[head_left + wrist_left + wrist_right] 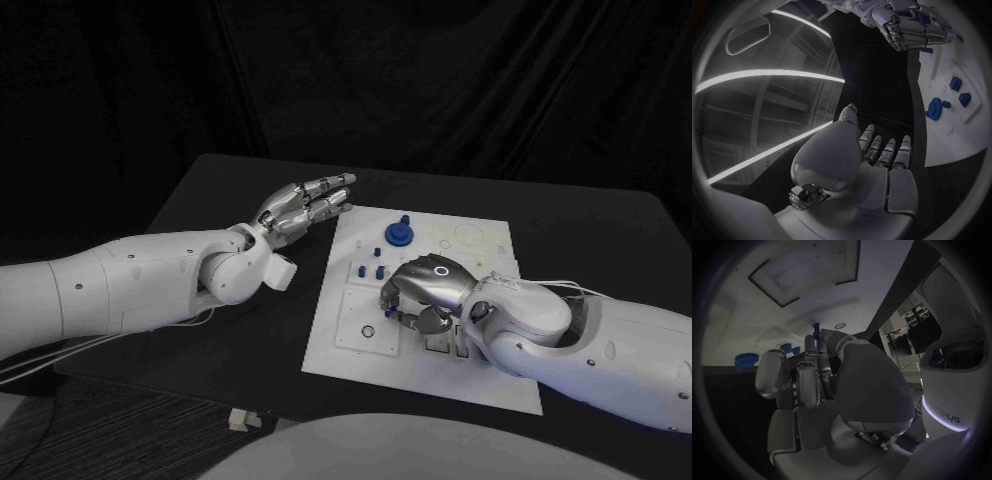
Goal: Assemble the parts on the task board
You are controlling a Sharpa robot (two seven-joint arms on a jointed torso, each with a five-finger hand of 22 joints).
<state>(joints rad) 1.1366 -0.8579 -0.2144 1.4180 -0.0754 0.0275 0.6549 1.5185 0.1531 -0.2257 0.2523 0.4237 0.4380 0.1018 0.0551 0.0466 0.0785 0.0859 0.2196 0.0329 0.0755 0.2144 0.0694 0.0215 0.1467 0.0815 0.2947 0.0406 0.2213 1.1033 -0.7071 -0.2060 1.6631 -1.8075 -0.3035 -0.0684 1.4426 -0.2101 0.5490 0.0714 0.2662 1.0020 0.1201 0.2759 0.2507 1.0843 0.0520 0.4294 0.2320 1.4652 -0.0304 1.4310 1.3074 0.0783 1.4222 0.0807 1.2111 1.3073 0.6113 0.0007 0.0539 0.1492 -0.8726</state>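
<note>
The white task board [476, 380] lies in the middle of the black table. A round blue part [398, 236] stands near its far edge, and small blue pieces [368, 270] sit on its left side. My right hand [426, 290] hovers over the board's middle with its fingers curled. It pinches a small blue peg [816, 330] at its fingertips. The round part [747, 360] lies beyond those fingertips. My left hand [303, 207] floats off the board's far left corner, fingers stretched out, holding nothing. From its wrist I see the left hand [879, 165], the board [954, 135], the round part [936, 107] and the right hand [911, 25].
Bare black table [231, 220] runs left of the board under my left arm. A dark curtain hangs behind the table. A small white object [242, 420] lies on the floor by the table's near left edge.
</note>
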